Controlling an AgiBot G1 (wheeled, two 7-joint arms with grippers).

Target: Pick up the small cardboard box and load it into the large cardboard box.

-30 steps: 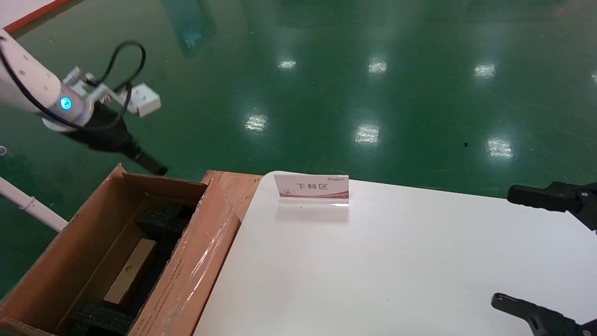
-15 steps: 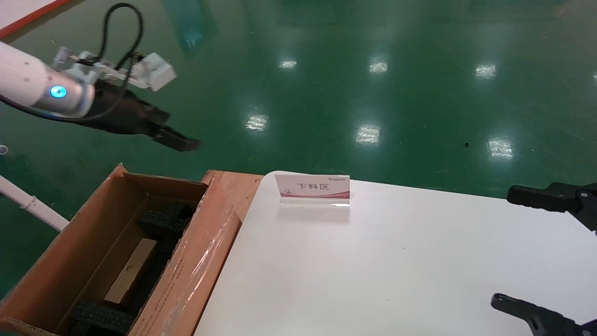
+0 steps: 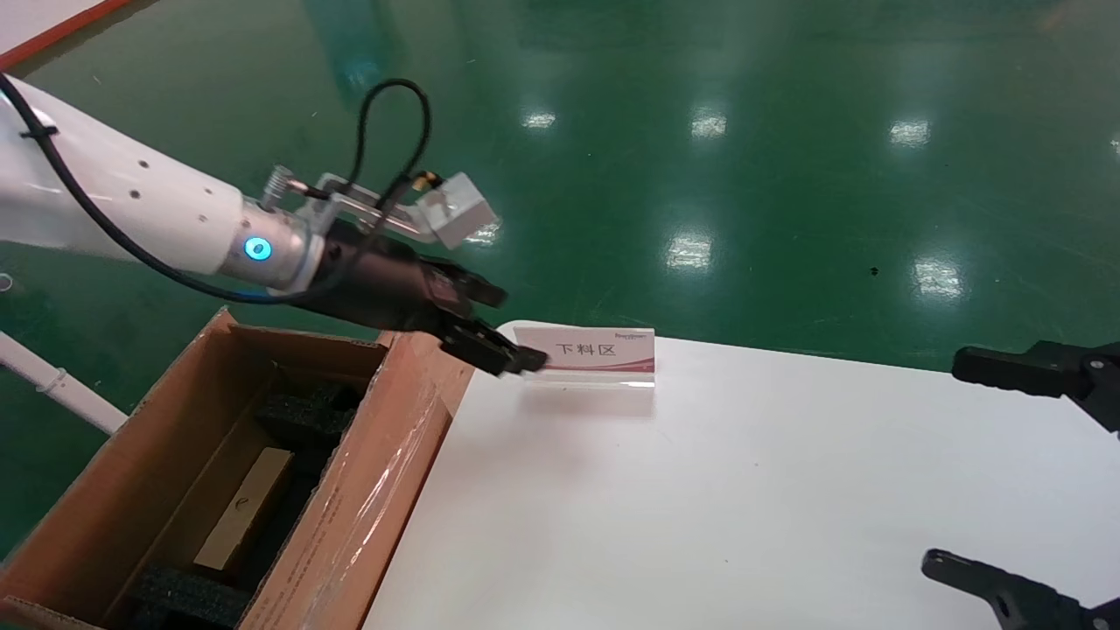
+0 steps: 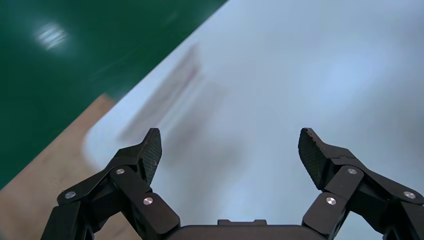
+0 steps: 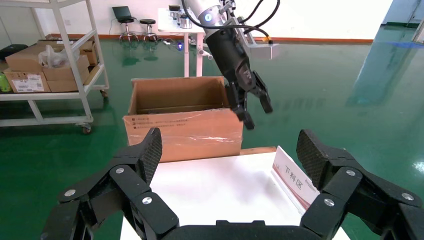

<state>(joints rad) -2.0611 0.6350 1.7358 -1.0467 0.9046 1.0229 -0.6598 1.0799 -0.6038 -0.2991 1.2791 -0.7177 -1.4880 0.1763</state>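
Note:
The large cardboard box [image 3: 367, 490] stands open left of the white table, with black foam inside. The small cardboard box [image 3: 245, 512] lies inside it, between the foam pieces. My left gripper [image 3: 512, 328] is open and empty. It hovers over the table's far left corner, just past the large box's far end and next to the sign. In the left wrist view the gripper [image 4: 231, 150] has only blurred table under it. My right gripper [image 3: 949, 462] is open and empty over the table's right edge. The right wrist view shows the right gripper [image 5: 230, 150], the large box [image 5: 180, 132] and the left gripper [image 5: 258, 116].
A white and red sign [image 3: 584, 354] stands at the far left of the white table [image 3: 744, 507]. A wooden board [image 3: 437, 346] lies between the box and the table. Green floor lies all around. A shelf rack [image 5: 50, 65] with cartons stands far off.
My left arm has swung right, from above the large box's far end to the table's far left corner by the sign. The right gripper and both boxes have not moved.

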